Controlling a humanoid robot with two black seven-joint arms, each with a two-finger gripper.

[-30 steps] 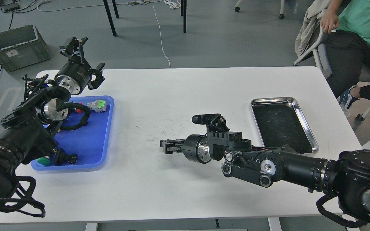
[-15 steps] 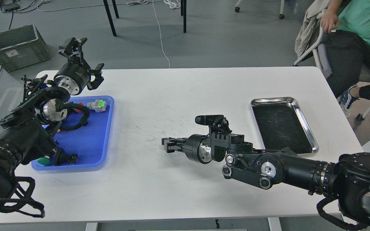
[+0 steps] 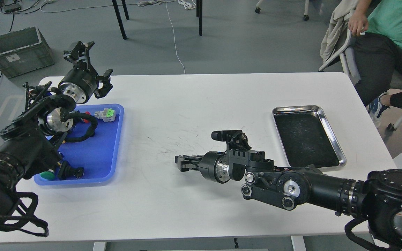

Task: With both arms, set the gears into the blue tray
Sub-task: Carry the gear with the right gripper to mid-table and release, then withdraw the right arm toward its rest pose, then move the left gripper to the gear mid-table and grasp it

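Blue tray (image 3: 112,153) holds only switches; no gears can be made out anywhere. Right gripper (image 3: 178,163), fingers nearly closed, grasp indiscernible, has been drawn slightly back and nearer since a second ago. Left gripper (image 3: 92,68) stays spread, empty, past the tray's far edge.

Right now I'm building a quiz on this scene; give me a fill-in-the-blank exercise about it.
1. The switch with the green part lies in the ___ tray.
2. The steel tray sits on the robot's ___ side.
3. The right end effector points toward the robot's ___.
4. The table is ___ in colour.

Missing words: blue; right; left; white
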